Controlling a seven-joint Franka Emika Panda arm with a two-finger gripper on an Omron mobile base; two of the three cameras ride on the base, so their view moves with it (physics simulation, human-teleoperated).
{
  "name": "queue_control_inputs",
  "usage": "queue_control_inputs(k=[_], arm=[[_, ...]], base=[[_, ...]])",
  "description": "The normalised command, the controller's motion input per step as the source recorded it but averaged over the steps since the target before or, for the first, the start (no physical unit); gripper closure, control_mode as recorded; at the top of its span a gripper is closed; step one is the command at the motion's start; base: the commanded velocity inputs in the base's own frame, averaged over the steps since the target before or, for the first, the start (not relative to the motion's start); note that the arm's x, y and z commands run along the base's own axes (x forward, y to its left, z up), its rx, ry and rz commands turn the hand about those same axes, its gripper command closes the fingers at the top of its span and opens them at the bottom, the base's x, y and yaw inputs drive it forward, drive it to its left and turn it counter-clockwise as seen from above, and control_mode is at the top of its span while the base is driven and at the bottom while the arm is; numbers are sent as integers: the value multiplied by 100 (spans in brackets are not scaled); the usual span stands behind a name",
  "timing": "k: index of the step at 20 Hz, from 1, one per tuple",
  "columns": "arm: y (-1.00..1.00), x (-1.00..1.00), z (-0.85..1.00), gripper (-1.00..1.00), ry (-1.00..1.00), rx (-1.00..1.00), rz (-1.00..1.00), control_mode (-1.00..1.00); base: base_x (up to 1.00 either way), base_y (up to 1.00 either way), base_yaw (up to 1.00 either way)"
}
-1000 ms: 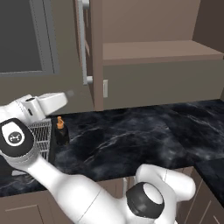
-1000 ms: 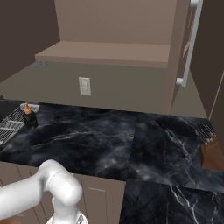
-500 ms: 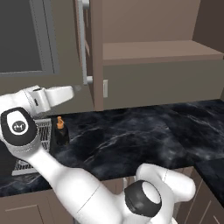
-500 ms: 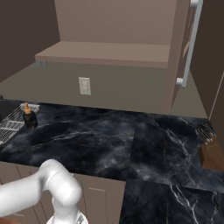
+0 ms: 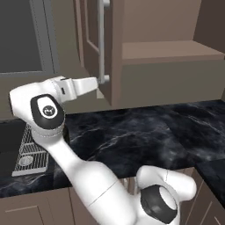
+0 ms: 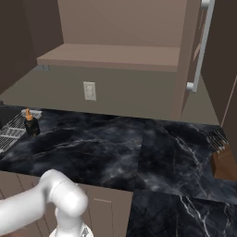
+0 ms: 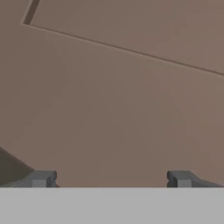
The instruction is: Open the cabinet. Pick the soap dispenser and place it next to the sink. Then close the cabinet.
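The gripper (image 7: 109,179) is standing spread wide with nothing between its fingertips, and in the hand view it is facing a flat taupe panel of the cabinet (image 5: 167,52) at close range. In the left base view the hand is reaching up toward the lower end of the left door's handle (image 5: 102,41), a silver bar whose long axis is running vertically, just beyond the fingers; I judge that closing the doors is the step in hand. Both doors are hanging open, and the visible inner shelf (image 6: 111,55) is carrying nothing. The soap dispenser (image 6: 30,123) is standing upright on the counter (image 6: 139,148) near its left edge, just beside the sink (image 5: 17,145) and its grid rack (image 5: 33,151).
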Motion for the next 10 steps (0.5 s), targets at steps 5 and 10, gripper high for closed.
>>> queue_control_inputs(k=[5, 10], arm=[[-70, 24, 16, -100, 0, 0, 15, -100], [-82, 29, 3, -100, -3, 0, 16, -100]], base=[[0, 0, 0], [0, 0, 0]])
